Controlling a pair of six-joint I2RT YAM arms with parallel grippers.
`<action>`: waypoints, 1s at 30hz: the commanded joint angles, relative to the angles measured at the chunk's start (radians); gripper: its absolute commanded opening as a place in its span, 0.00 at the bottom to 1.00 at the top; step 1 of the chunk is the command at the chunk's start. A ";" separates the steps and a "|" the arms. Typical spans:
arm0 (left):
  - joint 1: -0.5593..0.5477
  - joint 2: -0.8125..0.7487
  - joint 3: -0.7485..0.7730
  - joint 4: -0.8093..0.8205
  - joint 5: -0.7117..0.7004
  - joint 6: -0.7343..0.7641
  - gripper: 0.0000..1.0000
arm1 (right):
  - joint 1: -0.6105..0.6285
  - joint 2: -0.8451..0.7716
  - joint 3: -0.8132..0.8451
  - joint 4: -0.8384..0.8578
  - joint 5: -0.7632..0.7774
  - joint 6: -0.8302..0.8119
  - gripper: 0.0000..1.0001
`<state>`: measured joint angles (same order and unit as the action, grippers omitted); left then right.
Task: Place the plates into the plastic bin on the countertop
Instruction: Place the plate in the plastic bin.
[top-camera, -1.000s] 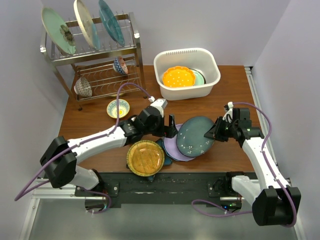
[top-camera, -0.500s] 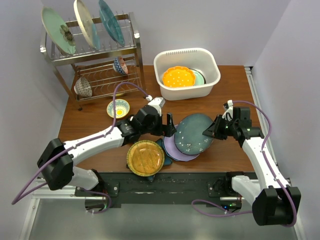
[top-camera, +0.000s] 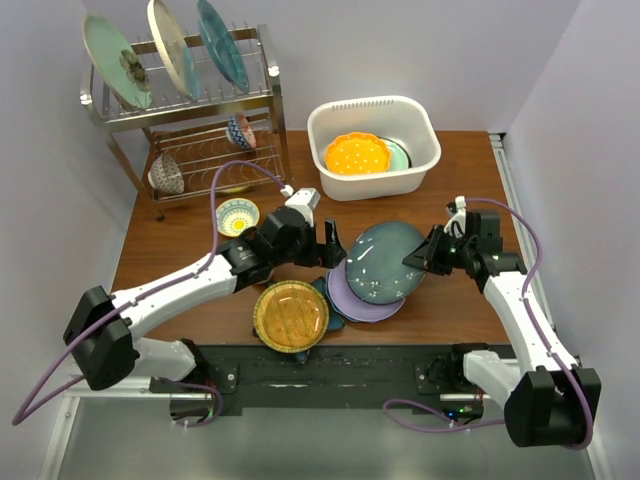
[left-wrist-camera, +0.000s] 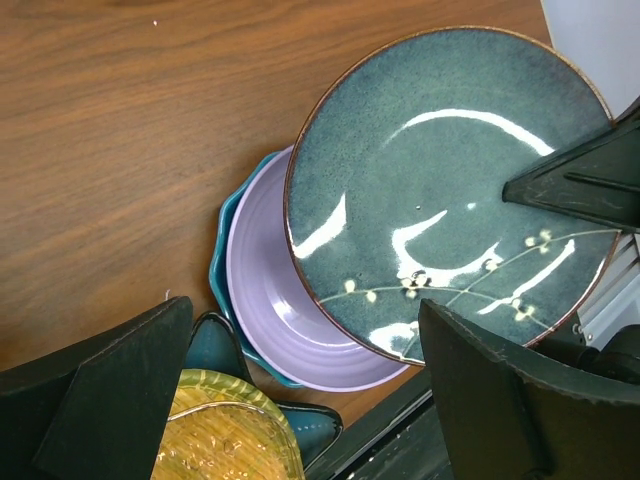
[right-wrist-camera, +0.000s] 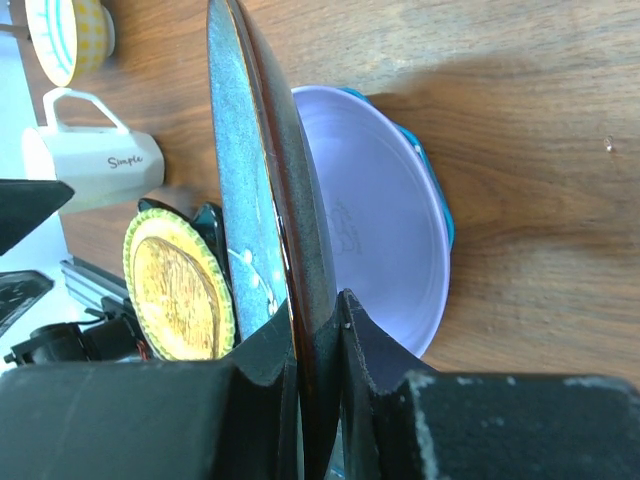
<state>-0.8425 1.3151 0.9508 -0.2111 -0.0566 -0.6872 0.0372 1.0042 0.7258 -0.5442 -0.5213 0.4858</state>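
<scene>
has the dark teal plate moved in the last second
Yes, slightly: the dark teal plate, held by the right gripper, has shifted toward the plastic bin and uncovered a little more of the lavender plate.

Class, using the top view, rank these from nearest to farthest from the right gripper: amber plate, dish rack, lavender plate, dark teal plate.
1. Dark teal plate, clamped in the right gripper.
2. Lavender plate, partly under it.
3. Amber plate, near edge, further left.
4. Dish rack, far left corner.
</scene>
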 joint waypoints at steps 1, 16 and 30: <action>0.019 -0.043 0.013 -0.001 -0.009 0.015 1.00 | -0.002 0.005 0.055 0.142 -0.121 0.062 0.00; 0.057 -0.108 -0.009 -0.010 -0.005 0.024 1.00 | -0.002 0.082 0.130 0.250 -0.146 0.122 0.00; 0.065 -0.082 0.011 -0.033 -0.012 0.034 1.00 | 0.000 0.197 0.207 0.345 -0.161 0.172 0.00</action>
<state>-0.7853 1.2274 0.9459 -0.2607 -0.0605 -0.6693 0.0372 1.2015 0.8368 -0.3405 -0.5941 0.6056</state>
